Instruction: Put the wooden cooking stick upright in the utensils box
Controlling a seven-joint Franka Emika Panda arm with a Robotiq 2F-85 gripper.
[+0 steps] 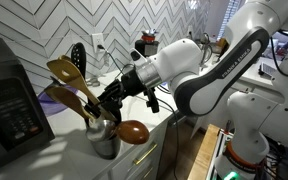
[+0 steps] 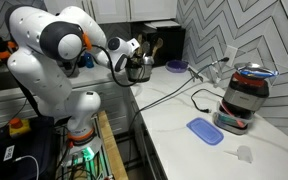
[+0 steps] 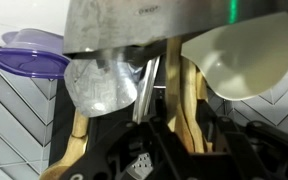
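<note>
The silver utensils box [image 1: 106,143] stands on the counter and holds several utensils. It also shows in an exterior view [image 2: 139,71] and at the top of the wrist view [image 3: 134,25]. The wooden cooking stick [image 1: 66,72] stands tilted in it, its pale paddle head up. Its handle [image 3: 174,100] runs between my fingers in the wrist view. A black perforated spoon [image 1: 77,55] and a reddish-brown spoon [image 1: 132,131] are beside it. My gripper [image 1: 110,99] is just above the box, partly open around the pale handle; it also shows in an exterior view [image 2: 125,55].
A black appliance [image 1: 9,100] stands close beside the box. A red and dark appliance [image 2: 246,95], a blue lid [image 2: 204,130], a purple bowl [image 2: 176,66] and a cable lie further along the white counter. The herringbone wall is right behind.
</note>
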